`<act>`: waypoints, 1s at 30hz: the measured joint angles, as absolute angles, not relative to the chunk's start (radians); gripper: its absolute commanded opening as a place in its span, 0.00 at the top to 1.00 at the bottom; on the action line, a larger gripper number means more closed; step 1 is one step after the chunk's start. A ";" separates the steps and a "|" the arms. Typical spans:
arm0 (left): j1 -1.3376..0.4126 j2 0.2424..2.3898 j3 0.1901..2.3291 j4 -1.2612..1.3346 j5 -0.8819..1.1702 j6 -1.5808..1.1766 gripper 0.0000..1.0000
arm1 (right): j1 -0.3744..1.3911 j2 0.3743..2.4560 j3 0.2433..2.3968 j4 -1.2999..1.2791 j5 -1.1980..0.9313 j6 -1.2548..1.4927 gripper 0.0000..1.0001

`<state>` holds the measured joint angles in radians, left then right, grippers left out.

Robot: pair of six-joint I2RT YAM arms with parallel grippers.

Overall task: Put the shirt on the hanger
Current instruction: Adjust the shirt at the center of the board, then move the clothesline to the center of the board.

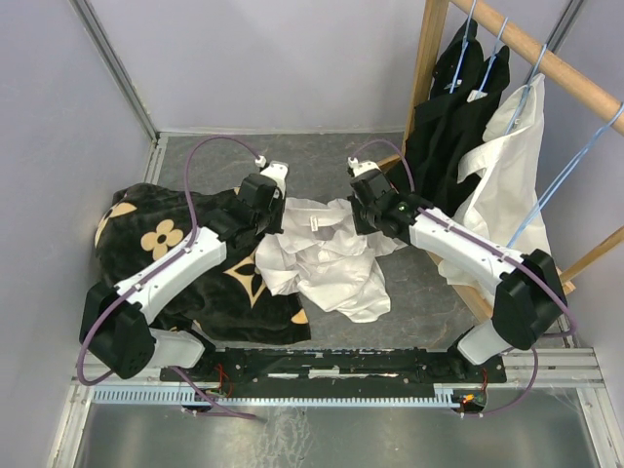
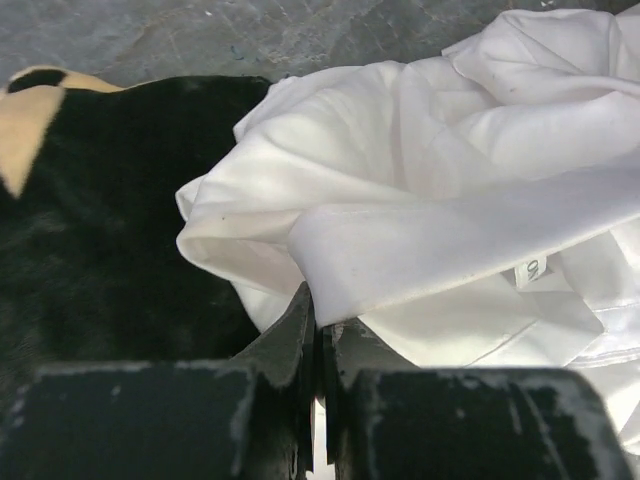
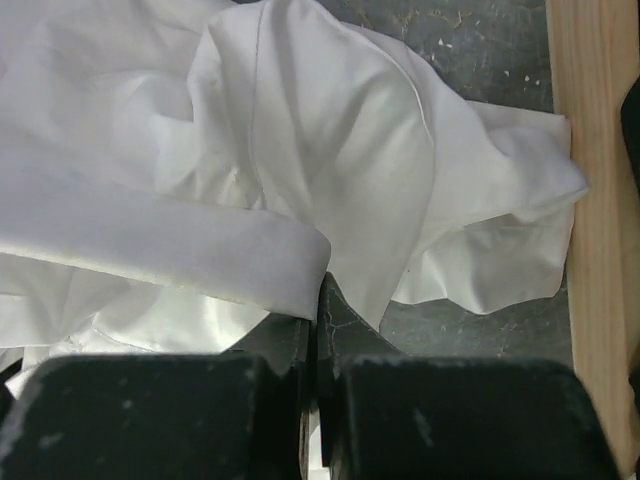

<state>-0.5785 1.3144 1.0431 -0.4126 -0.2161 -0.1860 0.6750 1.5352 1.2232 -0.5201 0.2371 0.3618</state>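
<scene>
Shirt (image 1: 327,263): white, thin, crumpled in a heap at mid-table (image 1: 322,161), between the two arms; left edge overlapping the cloth (image 1: 185,253), right edge just beside the foot of the rack (image 1: 429,78); small label (image 1: 315,224) showing near the upper edge, facing up. Left gripper (image 1: 276,210): at the shirt's upper left corner, jaws together, clamped on a folded band of white fabric; a sliver of white visible between the fingers in the left wrist view. Right gripper (image 1: 363,210): at the shirt's upper right corner, jaws likewise together, clamped on the other end of the same folded band, with white showing low between the fingers in the right wrist view. Band of fabric drawn across between the two grippers, the rest of the shirt slumped on the table below it. Hanger (image 1: 570,176): light-blue wire, hooked over the rack's top rail at far right, hanging bare, well apart from the shirt and from both grippers. Cloth: black with tan flower motifs, bunched at table left, under the left arm. Rack: wooden, at table right, carrying black shirts (image 1: 453,107) and a white garment (image 1: 502,166) on further blue hangers.
</scene>
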 measured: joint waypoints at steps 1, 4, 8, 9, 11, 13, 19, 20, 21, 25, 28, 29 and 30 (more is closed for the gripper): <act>-0.577 1.324 1.037 -0.404 -0.197 -0.193 0.90 | 0.675 1.535 1.209 -0.516 0.238 0.370 0.88; -0.573 1.339 1.037 -0.386 -0.168 -0.200 0.76 | 0.672 1.528 1.202 -0.509 0.241 0.384 0.66; -0.568 1.339 1.045 -0.390 -0.154 -0.205 0.56 | 0.671 1.465 1.209 -0.522 0.240 0.381 0.44; -0.567 1.338 1.048 -0.393 -0.154 -0.205 0.53 | 0.670 1.446 1.217 -0.532 0.237 0.377 0.41; -0.567 1.326 1.052 -0.395 -0.154 -0.206 0.48 | 0.669 1.404 1.240 -0.556 0.228 0.369 0.35; -0.567 1.300 1.052 -0.403 -0.154 -0.210 0.44 | 0.669 1.369 1.263 -0.577 0.215 0.361 0.30; -0.567 1.192 1.051 -0.424 -0.155 -0.212 0.28 | 0.730 1.305 1.294 -0.663 0.271 0.342 0.29; -0.566 1.171 1.048 -0.424 -0.157 -0.212 0.26 | 0.759 1.305 1.295 -0.677 0.294 0.340 0.29; -0.566 1.148 1.042 -0.424 -0.158 -0.212 0.25 | 0.796 1.308 1.295 -0.692 0.319 0.339 0.29; -0.564 1.059 1.010 -0.439 -0.173 -0.212 0.23 | 0.970 1.319 1.308 -0.753 0.451 0.351 0.30; -0.564 0.995 0.980 -0.459 -0.181 -0.215 0.22 | 1.094 1.318 1.332 -0.796 0.593 0.380 0.30; -0.564 0.971 0.969 -0.468 -0.182 -0.219 0.22 | 1.132 1.318 1.345 -0.811 0.654 0.390 0.30; -0.564 0.950 0.959 -0.476 -0.182 -0.221 0.22 | 1.184 1.320 1.367 -0.835 0.735 0.397 0.30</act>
<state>-0.5640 0.9504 0.9592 -0.4755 -0.1818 -0.2211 1.1843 1.3201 1.3670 -0.8352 0.7353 0.3969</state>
